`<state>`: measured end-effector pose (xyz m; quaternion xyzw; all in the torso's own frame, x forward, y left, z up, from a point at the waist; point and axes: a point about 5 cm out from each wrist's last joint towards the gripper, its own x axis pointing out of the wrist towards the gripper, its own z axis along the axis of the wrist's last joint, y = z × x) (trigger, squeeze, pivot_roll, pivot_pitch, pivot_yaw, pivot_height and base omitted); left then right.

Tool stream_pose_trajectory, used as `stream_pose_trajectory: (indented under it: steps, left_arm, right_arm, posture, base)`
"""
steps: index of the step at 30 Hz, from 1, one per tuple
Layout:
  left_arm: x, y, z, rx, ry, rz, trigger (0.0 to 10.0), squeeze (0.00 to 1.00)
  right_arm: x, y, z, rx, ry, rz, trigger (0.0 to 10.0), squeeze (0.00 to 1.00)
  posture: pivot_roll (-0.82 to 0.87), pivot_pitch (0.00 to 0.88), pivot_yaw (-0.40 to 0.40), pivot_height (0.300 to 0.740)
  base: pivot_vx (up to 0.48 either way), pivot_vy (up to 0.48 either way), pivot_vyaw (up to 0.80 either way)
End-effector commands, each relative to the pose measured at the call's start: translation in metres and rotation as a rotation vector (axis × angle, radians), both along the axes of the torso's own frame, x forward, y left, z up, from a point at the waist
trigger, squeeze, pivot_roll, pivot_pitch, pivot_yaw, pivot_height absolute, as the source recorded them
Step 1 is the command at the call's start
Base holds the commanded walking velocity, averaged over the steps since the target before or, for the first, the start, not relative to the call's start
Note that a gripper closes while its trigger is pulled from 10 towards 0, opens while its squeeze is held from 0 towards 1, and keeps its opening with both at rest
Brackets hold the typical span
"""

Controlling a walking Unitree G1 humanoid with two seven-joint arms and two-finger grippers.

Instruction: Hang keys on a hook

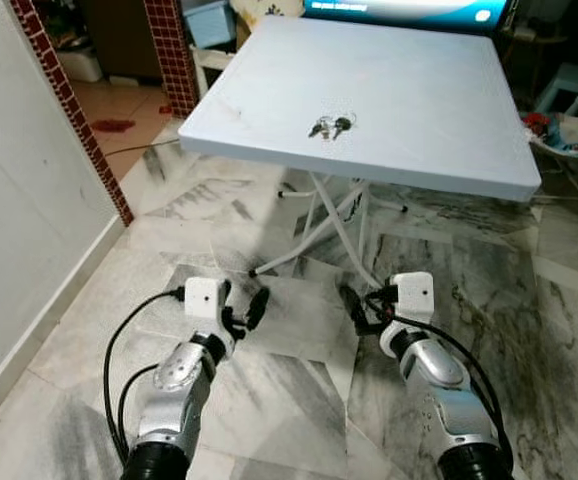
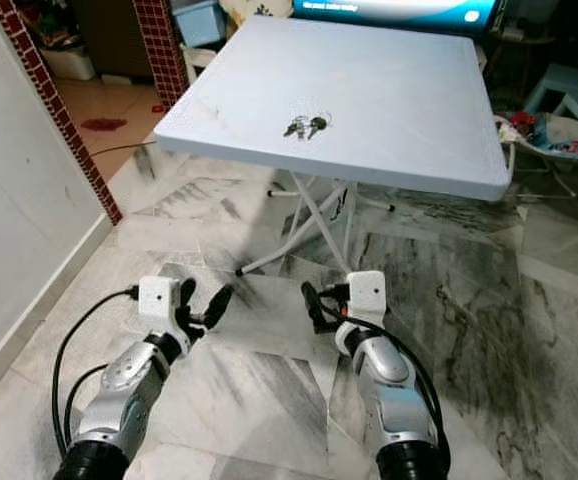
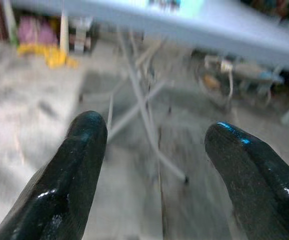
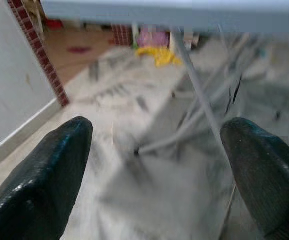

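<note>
Two grippers, left [image 1: 245,312] and right [image 1: 361,308], spread glossy black fingers empty over veined marble floor [image 1: 299,400]; metal keys [image 1: 330,126] lie on the smooth white table [image 1: 449,110].

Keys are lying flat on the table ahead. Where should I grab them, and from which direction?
Come straight down from above on the keys. They lie flat on the table, near its front edge, so nothing stands up for a sideways pinch. The dark key heads look like the bulkiest part, so close the fingers across them. Both the left gripper and right gripper are open, high above the floor, at about table-top height.

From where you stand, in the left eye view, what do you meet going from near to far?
Left hand and right hand over the grey marble floor → small bunch of metal keys on the white square folding table.
</note>
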<state>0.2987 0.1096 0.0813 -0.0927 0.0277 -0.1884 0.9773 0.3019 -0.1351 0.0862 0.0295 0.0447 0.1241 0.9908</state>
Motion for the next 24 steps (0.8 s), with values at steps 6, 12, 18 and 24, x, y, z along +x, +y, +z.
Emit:
stream_pose_trajectory:
  steps: [6, 12, 18, 24]
  left_arm:
    - [0.0, -0.002, 0.019, -0.01, -0.063, -0.015, 10.0, 0.0]
    - [-0.004, -0.001, 0.018, -0.014, -0.042, -0.01, 10.0, 0.0]
    - [-0.004, -0.001, 0.02, -0.011, -0.037, -0.013, 10.0, 0.0]
    - [-0.003, -0.002, 0.022, -0.012, -0.03, -0.011, 10.0, 0.0]
  right_arm:
    - [0.002, -0.019, 0.036, -0.089, -0.179, -0.132, 10.0, 0.0]
    - [0.004, -0.021, 0.048, -0.107, -0.203, -0.166, 10.0, 0.0]
    - [0.004, -0.017, 0.051, -0.094, -0.208, -0.163, 10.0, 0.0]
    - [0.007, -0.014, 0.053, -0.064, -0.189, -0.179, 10.0, 0.0]
  posture:
    - [-0.02, 0.106, 0.006, 0.74]
    - [-0.03, 0.11, 0.008, 0.74]
    - [-0.03, 0.109, 0.011, 0.74]
    - [-0.03, 0.109, 0.013, 0.74]
  base:
    - [0.374, 0.0, 0.0]
    - [0.388, 0.0, 0.0]
    - [0.394, 0.0, 0.0]
    - [0.393, 0.0, 0.0]
